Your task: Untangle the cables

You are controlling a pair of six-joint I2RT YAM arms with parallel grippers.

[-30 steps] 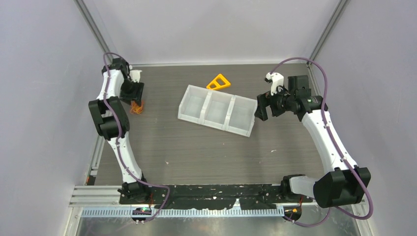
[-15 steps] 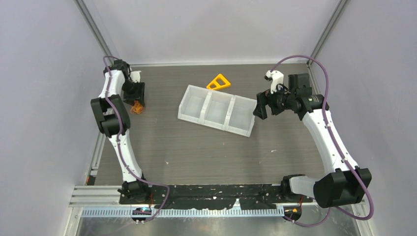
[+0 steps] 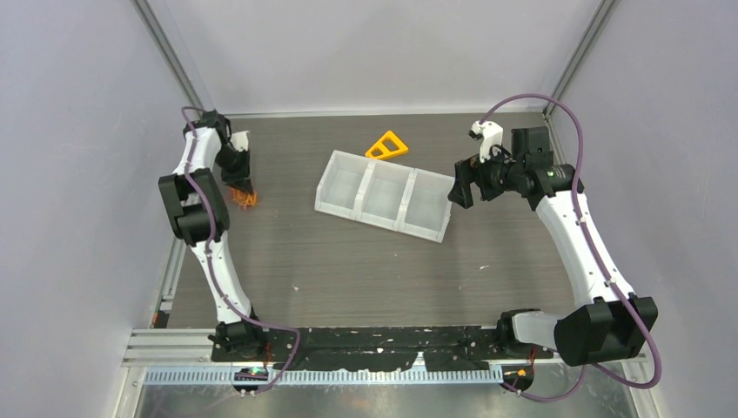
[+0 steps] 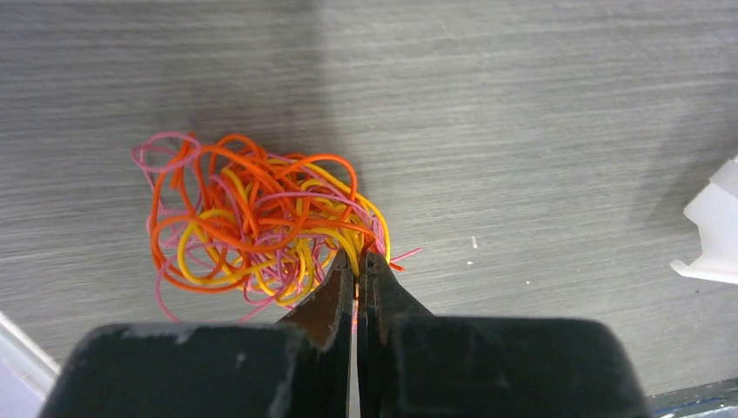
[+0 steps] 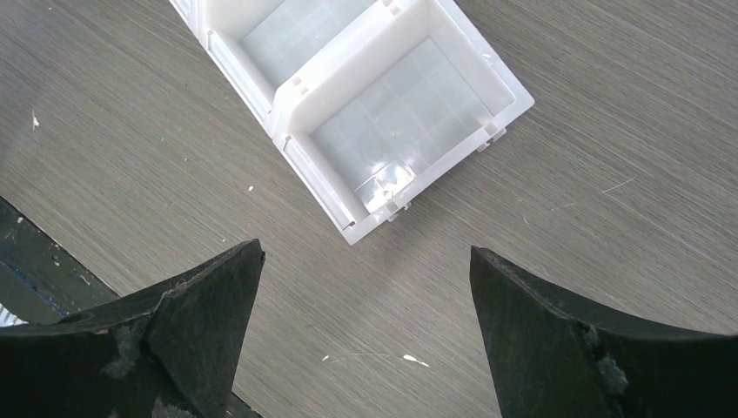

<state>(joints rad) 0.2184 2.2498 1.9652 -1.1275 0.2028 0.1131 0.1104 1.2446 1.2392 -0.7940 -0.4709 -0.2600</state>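
Only the left wrist view shows left fingers (image 4: 335, 300) pinched on the cables (image 4: 252, 218); right fingers (image 5: 204, 300) gape empty.

No legible text, label, brand, number or sign in any view. Plain, unmarked surfaces on the white three-compartment plastic tray (image 3: 365, 190) and the orange triangular plastic piece (image 3: 387, 145). Small lit spot on the black box (image 3: 251, 375) at the near rail, too small to read.
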